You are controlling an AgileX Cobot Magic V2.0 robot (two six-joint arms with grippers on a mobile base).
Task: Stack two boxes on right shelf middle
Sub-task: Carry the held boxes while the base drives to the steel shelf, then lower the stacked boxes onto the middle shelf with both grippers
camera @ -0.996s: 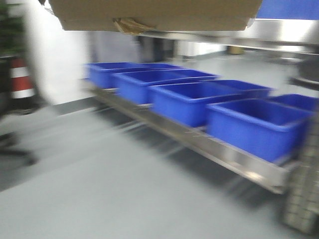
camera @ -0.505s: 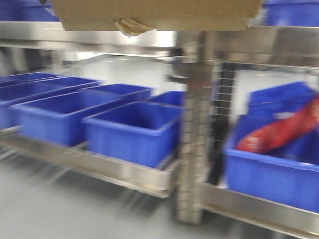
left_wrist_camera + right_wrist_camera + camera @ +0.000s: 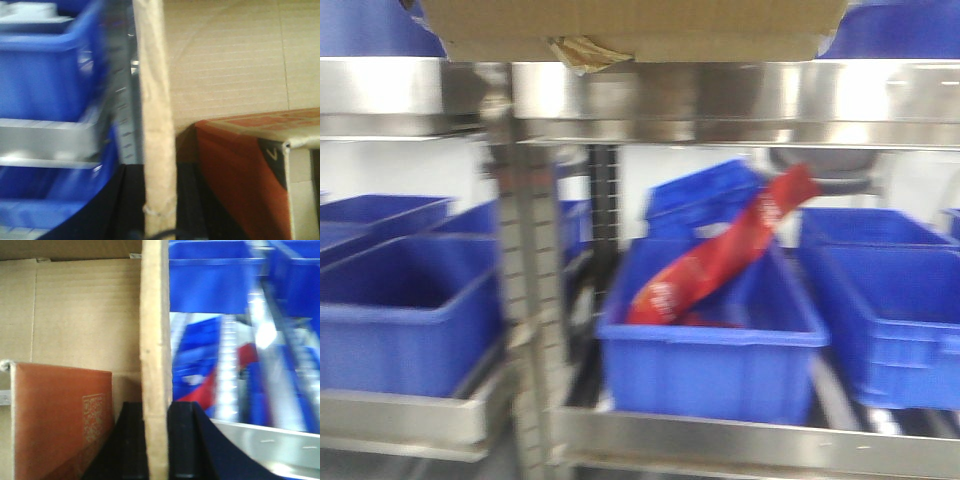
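A brown cardboard box (image 3: 630, 25) hangs at the top of the front view, a tuft of yellow-brown tape (image 3: 578, 52) at its bottom edge. My left gripper (image 3: 159, 200) is shut on the box's left wall (image 3: 156, 100), one black finger (image 3: 131, 205) on either side. My right gripper (image 3: 156, 440) is shut on the right wall (image 3: 155, 340) in the same way. An orange-red carton (image 3: 240, 175) lies inside the box and also shows as an orange carton (image 3: 60, 425) in the right wrist view. The steel shelf (image 3: 720, 100) runs just under the box.
Blue plastic bins (image 3: 405, 310) stand on the lower shelf level. The middle bin (image 3: 710, 360) holds a red packet (image 3: 720, 255). A perforated steel upright (image 3: 525, 300) stands left of centre. The lower front rail (image 3: 740, 440) crosses the bottom.
The view has swung right along the rack: the bins and upright slid left and the bin with the red packet came to the centre. The box stays held at the top.
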